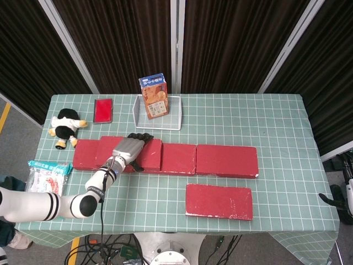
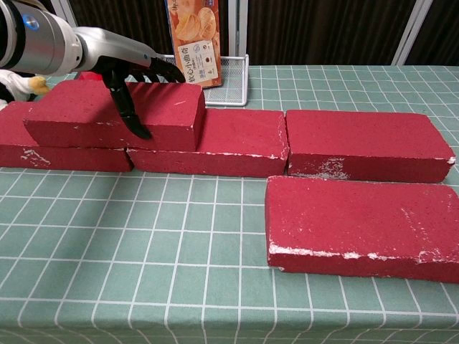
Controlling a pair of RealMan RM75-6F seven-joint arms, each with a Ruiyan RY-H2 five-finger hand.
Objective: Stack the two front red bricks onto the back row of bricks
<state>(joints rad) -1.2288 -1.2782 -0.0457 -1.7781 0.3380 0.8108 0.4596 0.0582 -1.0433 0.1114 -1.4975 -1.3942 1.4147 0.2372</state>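
1. A green checked table (image 1: 276, 116) fills the middle of the head view, with dark curtains behind it.
2. A back row of red bricks (image 1: 220, 160) runs across the centre of the frame, end to end.
3. One stacked red brick (image 2: 165, 118) lies on top of the left part of that row, spanning the seam between the two leftmost bricks, at the left of the chest view.
4. The left hand (image 1: 130, 150) lies over this stacked brick, at centre left of the head view. In the chest view its dark thumb reaches down the brick's front face while the other fingers (image 2: 161, 70) curl over the far edge, so the hand grips the brick.
5. The remaining front red brick (image 1: 219, 201) lies flat on the table, at lower right of centre, just in front of the row's right end and apart from it.
6. The right hand (image 1: 343, 199) shows only at the far right edge of the head view, off the table; it is open.
7. In the upper left part of the head view are a plush toy (image 1: 65, 127), a red phone (image 1: 103, 110), and a wire basket (image 1: 174, 117) with a snack box (image 1: 154, 97) in it. A snack packet (image 1: 47, 175) lies at the left table edge.
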